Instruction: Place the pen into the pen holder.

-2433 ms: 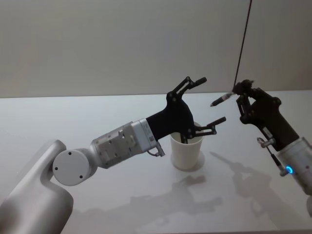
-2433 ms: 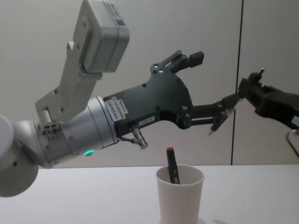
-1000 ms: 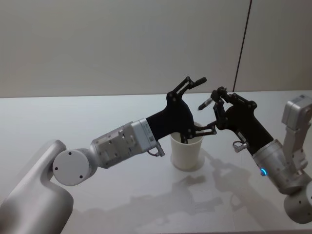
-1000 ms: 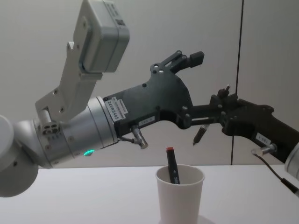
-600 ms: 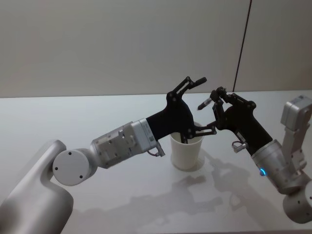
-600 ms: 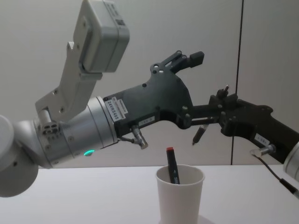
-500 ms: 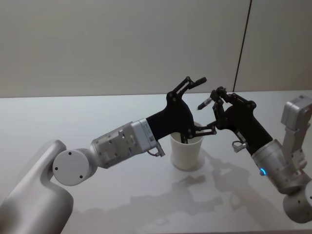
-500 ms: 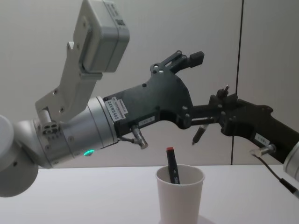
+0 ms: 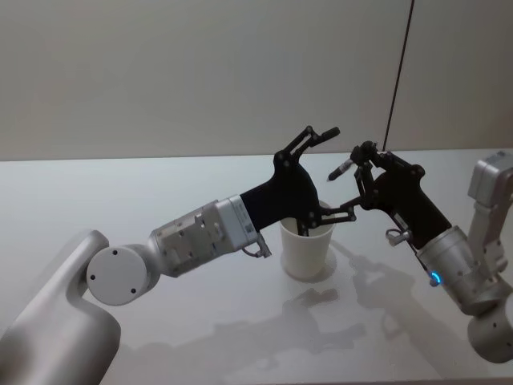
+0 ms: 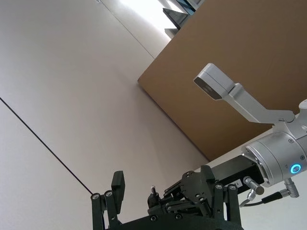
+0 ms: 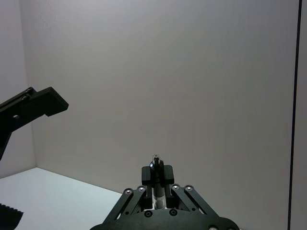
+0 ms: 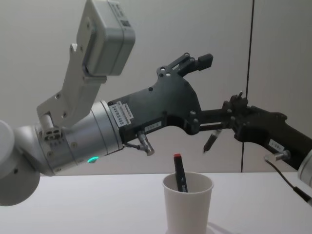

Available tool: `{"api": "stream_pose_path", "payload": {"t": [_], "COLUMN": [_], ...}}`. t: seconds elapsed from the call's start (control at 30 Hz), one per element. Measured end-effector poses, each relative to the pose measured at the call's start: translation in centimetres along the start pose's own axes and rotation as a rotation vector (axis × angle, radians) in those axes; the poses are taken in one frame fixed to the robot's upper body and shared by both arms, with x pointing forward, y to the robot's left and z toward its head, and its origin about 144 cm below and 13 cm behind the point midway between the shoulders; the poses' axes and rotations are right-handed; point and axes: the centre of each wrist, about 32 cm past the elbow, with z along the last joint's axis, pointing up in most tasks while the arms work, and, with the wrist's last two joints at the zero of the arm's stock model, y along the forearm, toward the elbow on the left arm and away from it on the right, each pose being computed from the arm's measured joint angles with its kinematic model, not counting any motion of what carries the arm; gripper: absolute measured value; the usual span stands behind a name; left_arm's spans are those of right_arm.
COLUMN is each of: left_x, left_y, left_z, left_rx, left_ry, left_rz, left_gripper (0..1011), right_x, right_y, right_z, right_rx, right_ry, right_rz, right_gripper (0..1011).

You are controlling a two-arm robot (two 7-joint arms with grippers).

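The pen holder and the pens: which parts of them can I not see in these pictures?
- Pen holder: its base is cut off by the chest view's bottom edge.
- Red-capped pen inside it: the cup wall hides its lower part.
- Pen in the right gripper: the left gripper crosses its middle in the chest view; in the head view it is too small.

lab bench; white table (image 9: pixel 160 200); bare walls (image 9: pixel 200 72)
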Motion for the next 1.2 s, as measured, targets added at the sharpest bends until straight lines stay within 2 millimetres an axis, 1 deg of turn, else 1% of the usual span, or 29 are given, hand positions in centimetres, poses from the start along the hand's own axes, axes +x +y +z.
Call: {"api": "stream_pose_path", "payload": {"t": [0.2,1.2], "left_x": [0.00,0.00], "left_y": [0.00,0.00], "left_z": [0.00,0.00], "left_rx": [0.000,0.000], "left_ry": [0.000,0.000], "left_rz": [0.000,0.000], "left_gripper": [1004,1004], "right_x": [0.08,-0.90], "right_y": [0.13,0.83], "right_z": [-0.12,-0.43], "right_rx": [-0.012,-0.029], "right_ry": [-0.016,-0.080], "right_rz": [-0.010,-0.021], "right_gripper": [131,130]}}
